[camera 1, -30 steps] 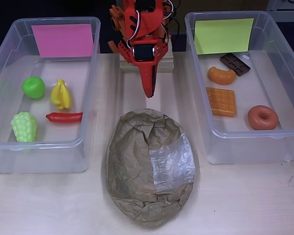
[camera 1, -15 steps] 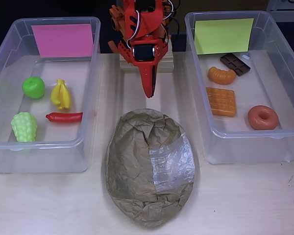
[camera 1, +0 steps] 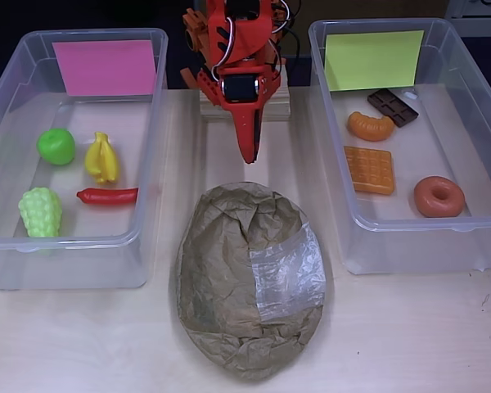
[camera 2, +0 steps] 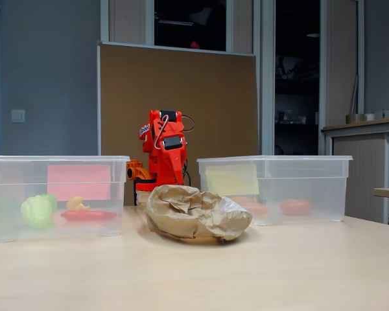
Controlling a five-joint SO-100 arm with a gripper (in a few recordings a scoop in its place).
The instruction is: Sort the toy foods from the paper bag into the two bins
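I log, overhead: the clear tub with pink card (camera 1: 74,237) holds green apple (camera 1: 56,146), yellow bananas (camera 1: 102,158), red chili (camera 1: 107,196), pale-green grapes (camera 1: 40,211); the clear tub with yellow-green card (camera 1: 409,237) holds orange croissant (camera 1: 370,126), dark chocolate bar (camera 1: 393,106), orange waffle (camera 1: 369,169), brown donut (camera 1: 439,196). The crumpled brown paper bag (camera 1: 247,278) lies on the pale worktop (camera 1: 409,336) between them. The red end effector (camera 1: 247,154) sits pressed together, empty, beyond the bag.

Crumpled brown paper bag (camera 1: 250,280) fills the mid lane between the two tubs, its sides just beside both tub walls. Bare strip of pale wooden bench (camera 1: 229,168) lies between bag and the folded orange arm's gripper (camera 1: 246,153), jaws closed and pointing at the bag. Clear plastic tub with pink card (camera 1: 74,155) blocks the left, clear plastic tub with yellow-green card (camera 1: 413,143) the right. Front bench is free in the fixed view (camera 2: 201,272).
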